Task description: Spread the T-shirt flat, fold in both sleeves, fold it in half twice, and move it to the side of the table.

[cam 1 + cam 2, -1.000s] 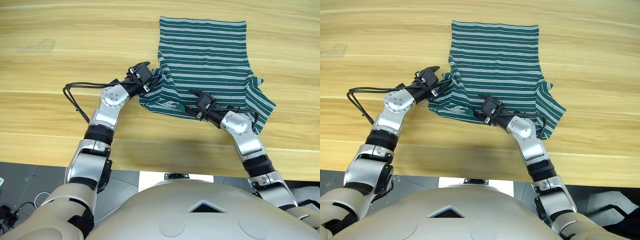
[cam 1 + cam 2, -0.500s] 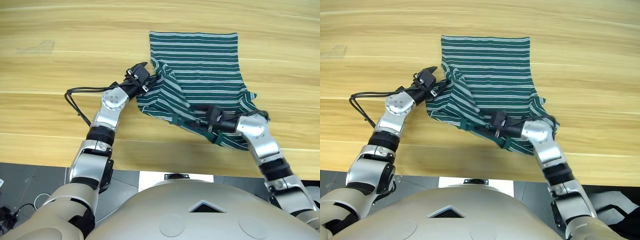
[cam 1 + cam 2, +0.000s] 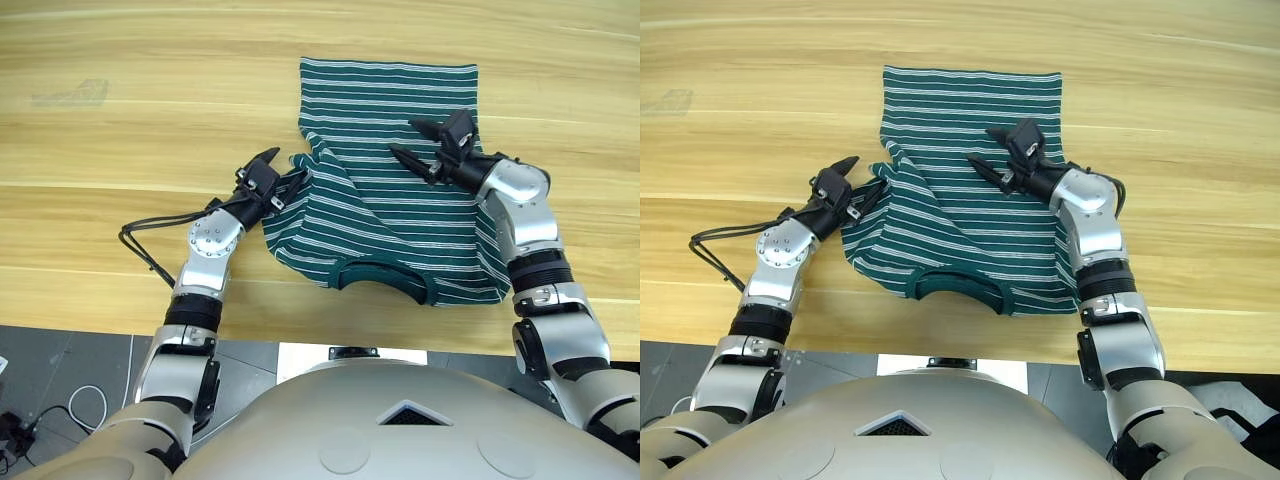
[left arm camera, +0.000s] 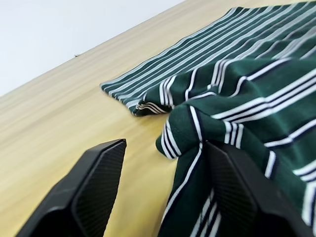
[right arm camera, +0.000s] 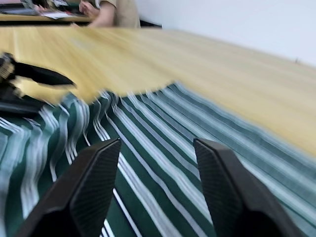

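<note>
The green white-striped T-shirt (image 3: 400, 215) lies on the wooden table (image 3: 120, 130), collar (image 3: 381, 271) toward the front edge and hem at the far end. Its left side is bunched into a diagonal fold (image 4: 185, 131). My left gripper (image 3: 283, 165) is open at that bunched left edge, and the fold rests between its fingers (image 4: 98, 187) against one of them. My right gripper (image 3: 403, 137) hovers open just above the middle of the shirt (image 5: 163, 163), holding nothing.
A black cable (image 3: 145, 238) loops from my left arm over the table's front left. Bare wood stretches to the left, right and far side of the shirt. The table's front edge (image 3: 90, 312) runs close below the collar.
My right gripper dragged the collar side toward the front right, let go and rose over the shirt's middle. The shirt now lies flatter. My left gripper drew back slightly toward the front.
</note>
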`<state>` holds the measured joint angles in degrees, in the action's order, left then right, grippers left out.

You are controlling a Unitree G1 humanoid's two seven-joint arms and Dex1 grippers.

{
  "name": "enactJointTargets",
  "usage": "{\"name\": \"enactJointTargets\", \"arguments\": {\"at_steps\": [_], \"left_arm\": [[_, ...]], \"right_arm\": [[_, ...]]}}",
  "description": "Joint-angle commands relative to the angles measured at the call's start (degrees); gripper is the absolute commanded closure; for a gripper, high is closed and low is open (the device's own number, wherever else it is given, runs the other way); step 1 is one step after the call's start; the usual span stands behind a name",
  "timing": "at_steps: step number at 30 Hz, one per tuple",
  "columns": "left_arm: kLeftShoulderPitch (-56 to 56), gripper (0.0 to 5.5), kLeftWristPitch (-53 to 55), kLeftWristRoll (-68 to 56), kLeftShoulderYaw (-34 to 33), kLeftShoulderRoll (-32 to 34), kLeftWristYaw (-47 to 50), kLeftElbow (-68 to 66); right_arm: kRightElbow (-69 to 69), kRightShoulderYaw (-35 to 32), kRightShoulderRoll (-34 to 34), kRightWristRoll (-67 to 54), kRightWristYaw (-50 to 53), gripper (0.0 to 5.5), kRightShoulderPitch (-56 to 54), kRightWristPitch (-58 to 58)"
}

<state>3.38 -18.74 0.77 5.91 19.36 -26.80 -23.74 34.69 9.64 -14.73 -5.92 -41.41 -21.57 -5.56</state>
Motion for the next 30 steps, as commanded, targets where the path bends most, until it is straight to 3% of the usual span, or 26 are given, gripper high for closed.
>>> {"name": "enactJointTargets", "arguments": {"at_steps": [1, 7, 16, 21, 25, 30], "left_arm": [[-5.56, 2.53, 3.02, -1.65, -1.35, 0.96, -0.36, 4.99], [-15.93, 2.53, 5.28, -1.19, -2.57, 2.28, 1.24, 14.77], [-18.55, 2.53, 5.8, -2.14, -7.0, 2.15, 4.5, 15.31], [-17.75, 2.53, 3.66, -5.51, -9.35, 1.81, 3.51, 14.27], [-17.53, 2.53, -3.01, -9.66, -10.24, 0.16, 0.54, 13.41], [-21.42, 2.53, -9.97, -18.02, -13.44, -0.3, -4.26, 17.49]], "right_arm": [[10.19, 0.16, 2.49, 4.03, 6.5, 2.77, -3.27, -0.89], [21.16, -2.13, 4.57, 5.44, 13.56, 2.77, -9.71, -2.58], [22.83, -2.57, 6.24, 5.49, 12.5, 2.77, -9.89, -5.62], [3.53, -3.09, 6.52, -3.51, -2.3, 2.77, -1.91, -8.23], [-26.34, -8.86, 4.35, -25.18, -12.26, 2.77, 7.86, -0.08], [-31.77, -16.61, -0.7, -31.36, -14.23, 2.77, 13.68, 0.5]]}}
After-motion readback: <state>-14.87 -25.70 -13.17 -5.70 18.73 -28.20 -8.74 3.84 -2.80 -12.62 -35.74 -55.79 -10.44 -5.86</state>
